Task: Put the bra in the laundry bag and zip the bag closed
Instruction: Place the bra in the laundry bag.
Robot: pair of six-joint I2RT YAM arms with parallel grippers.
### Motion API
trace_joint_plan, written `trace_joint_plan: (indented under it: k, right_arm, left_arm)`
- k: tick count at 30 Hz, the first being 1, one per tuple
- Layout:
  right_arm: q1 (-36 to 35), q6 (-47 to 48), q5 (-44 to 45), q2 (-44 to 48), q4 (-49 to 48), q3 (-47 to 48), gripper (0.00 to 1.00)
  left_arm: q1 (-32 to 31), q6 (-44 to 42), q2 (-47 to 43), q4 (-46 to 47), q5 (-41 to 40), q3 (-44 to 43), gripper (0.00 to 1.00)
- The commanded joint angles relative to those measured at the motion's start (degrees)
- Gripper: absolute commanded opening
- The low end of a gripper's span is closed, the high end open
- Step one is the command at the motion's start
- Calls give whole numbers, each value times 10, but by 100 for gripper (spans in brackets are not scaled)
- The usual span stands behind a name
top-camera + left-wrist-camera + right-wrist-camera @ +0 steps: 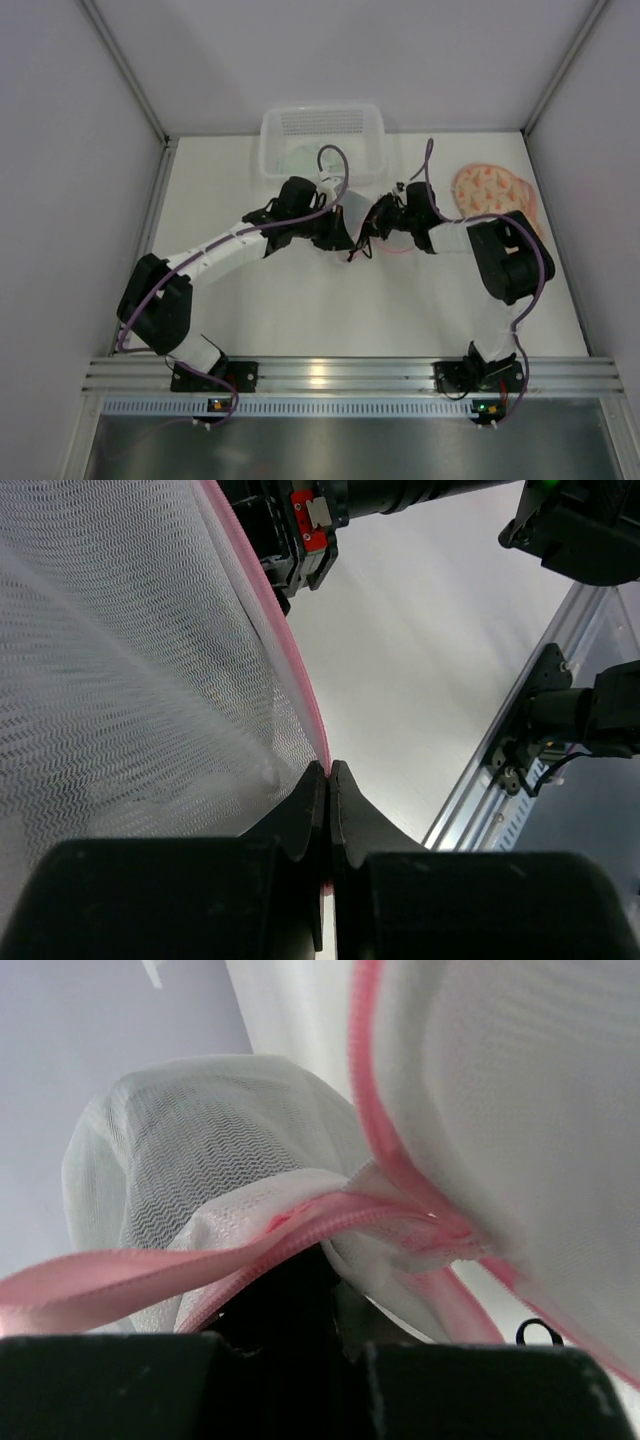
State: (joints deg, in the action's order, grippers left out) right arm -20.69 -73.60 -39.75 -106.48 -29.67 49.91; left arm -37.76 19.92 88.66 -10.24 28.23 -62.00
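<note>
The bra [492, 192] looks to be the patterned piece lying flat at the far right of the surface [300, 300], well apart from the laundry bag [352, 212], so by my read nothing is loaded yet. The bag hangs between the 2 arms at mid-surface, just in front of the white basket [275, 150]. The left tool [328, 770] has its jaws together, pinching the pink zipper tape [300, 680] at the bag's edge. The right tool [300, 1280] is clamped on a bunched fold of mesh and tape. As a judgement, this is the mouth-opening stage: the bra has to go in and the zip has to be run, so both main steps are left. The overhead view alone shows the bra and where each arm stands. The left wrist view shows the pinch itself. The right wrist view shows the tape crumpled and looping, though I can't tell from any view how wide the mouth gapes.
</note>
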Motion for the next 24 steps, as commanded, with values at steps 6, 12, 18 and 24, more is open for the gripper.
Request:
trace_joint_plan:
  k: [6,12,18,24]
  right_arm:
    - [-58,-62,144,29,112,96,0]
    - [-131,49,259,-23,225,129,0]
    - [-130,153,302,-34,249,153,1]
    - [-130,266,247,-15,289,200,62]
  left_arm:
    - [5,116,5,61,66,42,0]
    - [4,161,-4,83,46,77,5]
    - [11,173,-16,68,33,71,11]
    - [27,138,-37,6,-20,73,19]
